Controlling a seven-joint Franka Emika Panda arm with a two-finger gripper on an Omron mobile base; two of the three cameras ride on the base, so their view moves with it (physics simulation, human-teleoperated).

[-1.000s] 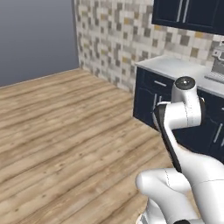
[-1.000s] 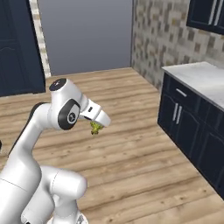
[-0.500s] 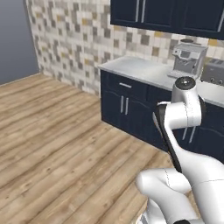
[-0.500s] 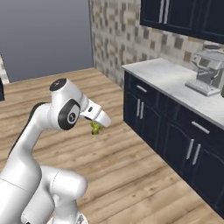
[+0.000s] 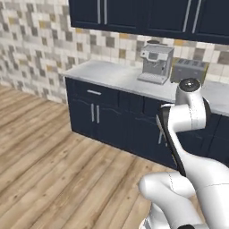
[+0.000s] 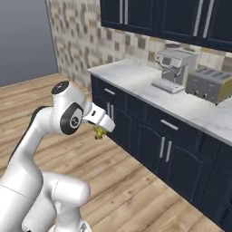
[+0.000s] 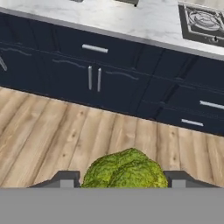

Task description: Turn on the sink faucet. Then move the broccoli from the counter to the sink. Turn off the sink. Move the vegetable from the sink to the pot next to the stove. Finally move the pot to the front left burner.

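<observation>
The broccoli (image 7: pixel 124 168), a bumpy green floret, sits between my two dark finger tips in the hand view, with my gripper (image 7: pixel 122 180) shut on it. From the right base view the broccoli (image 6: pixel 97 134) hangs under my gripper (image 6: pixel 100 130), held out in front of the arm above the wooden floor. The white marble counter (image 7: pixel 131 19) runs across the top of the hand view. A corner of the black stove (image 7: pixel 202 21) with a ringed burner under its grate shows at the top right. Sink, faucet and pot are out of view.
Dark blue cabinets (image 6: pixel 158 136) with silver handles stand under the counter (image 6: pixel 136 79). A coffee machine (image 6: pixel 174 68) and a toaster (image 6: pixel 210 84) stand on it, seen also as the coffee machine (image 5: pixel 154 62) and toaster (image 5: pixel 190 70). Wooden floor (image 5: pixel 53 170) lies between me and the cabinets.
The whole scene has shifted as the base moved: the counter with coffee machine and toaster has come into view. The arm keeps its pose and the broccoli stays in the gripper.
</observation>
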